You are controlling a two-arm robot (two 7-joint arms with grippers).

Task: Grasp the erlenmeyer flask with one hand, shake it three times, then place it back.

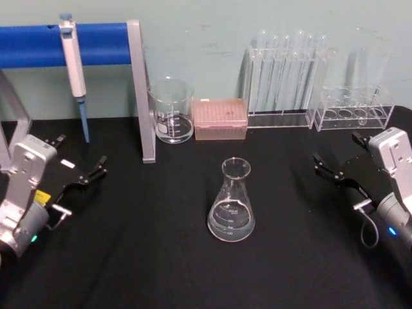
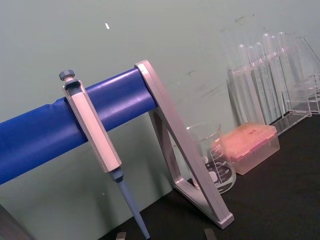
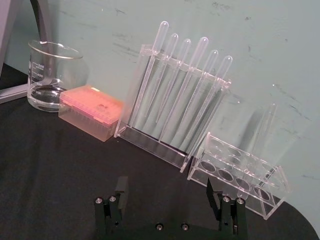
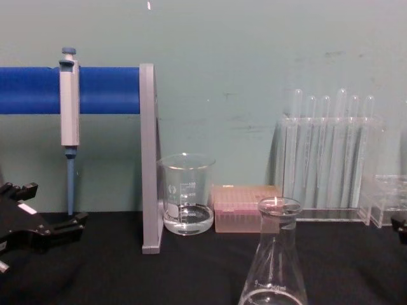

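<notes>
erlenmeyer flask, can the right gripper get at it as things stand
Probably yes. The erlenmeyer flask stands upright alone mid-table, and the right gripper, open, sits off to its right with only black table between them. The beaker stands farther back.

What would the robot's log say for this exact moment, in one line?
erlenmeyer flask: upright, untouched | left claw: open, left of flask, apart | right claw: open, right of flask, apart

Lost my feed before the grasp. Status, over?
Left end effector open, off left. Right end effector open, off right. Erlenmeyer flask upright between them, ungrasped. Beaker behind, not blocking.
</notes>
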